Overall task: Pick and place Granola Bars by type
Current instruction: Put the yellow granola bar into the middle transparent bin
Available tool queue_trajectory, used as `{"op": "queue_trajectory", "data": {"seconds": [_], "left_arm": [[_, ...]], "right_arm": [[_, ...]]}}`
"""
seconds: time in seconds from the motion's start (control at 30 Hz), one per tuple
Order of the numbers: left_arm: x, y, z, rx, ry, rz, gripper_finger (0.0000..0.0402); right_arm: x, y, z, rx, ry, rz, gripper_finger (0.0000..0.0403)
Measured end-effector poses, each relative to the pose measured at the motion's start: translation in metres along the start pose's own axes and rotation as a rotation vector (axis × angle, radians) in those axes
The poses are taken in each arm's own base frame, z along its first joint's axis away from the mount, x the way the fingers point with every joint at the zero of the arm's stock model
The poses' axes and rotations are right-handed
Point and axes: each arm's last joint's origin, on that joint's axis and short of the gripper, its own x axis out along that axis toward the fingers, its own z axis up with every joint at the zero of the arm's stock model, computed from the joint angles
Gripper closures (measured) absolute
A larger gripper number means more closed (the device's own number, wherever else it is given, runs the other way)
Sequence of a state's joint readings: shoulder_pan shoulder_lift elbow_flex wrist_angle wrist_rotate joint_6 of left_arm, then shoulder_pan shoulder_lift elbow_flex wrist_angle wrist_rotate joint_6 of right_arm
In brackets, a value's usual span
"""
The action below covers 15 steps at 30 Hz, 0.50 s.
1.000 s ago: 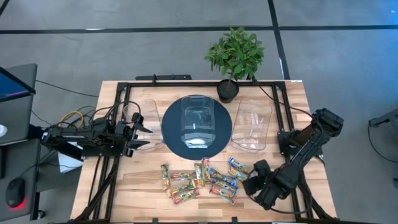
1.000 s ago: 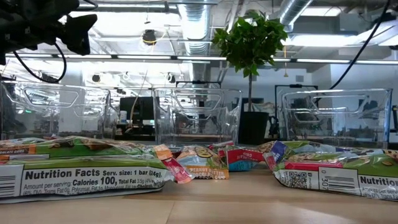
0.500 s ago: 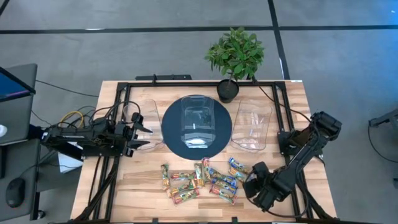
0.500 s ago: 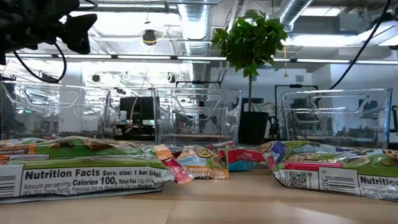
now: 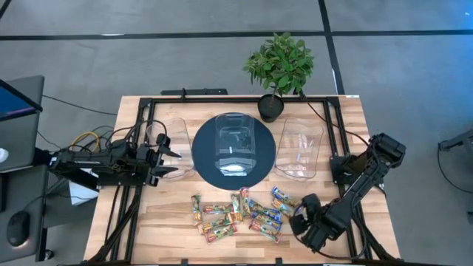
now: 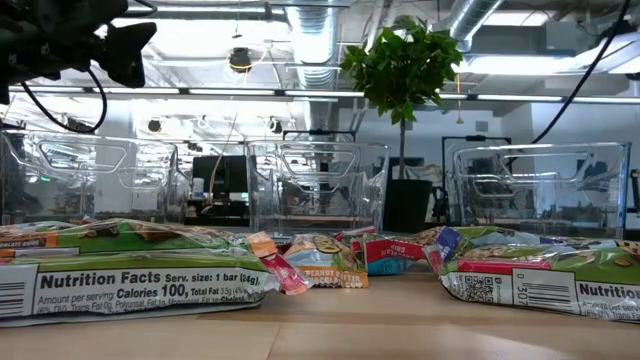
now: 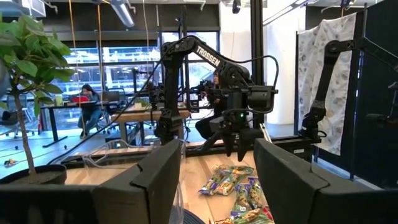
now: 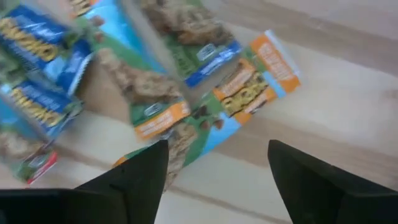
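Note:
Several granola bars [image 5: 238, 214] in green, blue, red and orange wrappers lie flat in a loose pile near the table's front edge; they also fill the low view's foreground [image 6: 130, 270]. My right gripper [image 5: 298, 214] hangs open, pointing down, over the pile's right end. In the right wrist view, my right gripper [image 8: 214, 180] has its fingers standing above an orange-and-blue bar [image 8: 249, 93] and bare wood, with nothing between them. My left gripper [image 5: 168, 159] waits open and level at the table's left, beside the left tub; it is empty in the left wrist view [image 7: 217, 177].
Three clear tubs stand behind the bars: left [image 5: 166, 140], middle [image 5: 233, 144] on a dark round disc, right [image 5: 301, 148]. A potted plant [image 5: 279, 66] stands at the far edge. A black frame [image 5: 140, 185] runs along the table's sides.
My right gripper has sunk a little toward the right end of the bar pile. The bars and my left arm have kept still.

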<state>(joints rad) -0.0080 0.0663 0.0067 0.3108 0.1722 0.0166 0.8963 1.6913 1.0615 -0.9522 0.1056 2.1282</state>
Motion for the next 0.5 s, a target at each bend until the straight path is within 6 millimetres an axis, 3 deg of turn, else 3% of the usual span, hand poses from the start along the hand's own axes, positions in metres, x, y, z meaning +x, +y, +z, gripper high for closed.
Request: {"op": "queue_trajectory", "data": {"seconds": [0.3, 0.5], "left_arm": [[0.0, 0.0, 0.0, 0.0, 0.001, 0.001, 0.0203], [0.0, 0.0, 0.0, 0.0, 0.001, 0.0, 0.0203]], "right_arm": [[0.009, 0.0, 0.003, 0.017, -0.012, 0.026, 0.0132], [0.028, 0.003, -0.002, 0.032, 0.021, -0.057, 0.0132]]}}
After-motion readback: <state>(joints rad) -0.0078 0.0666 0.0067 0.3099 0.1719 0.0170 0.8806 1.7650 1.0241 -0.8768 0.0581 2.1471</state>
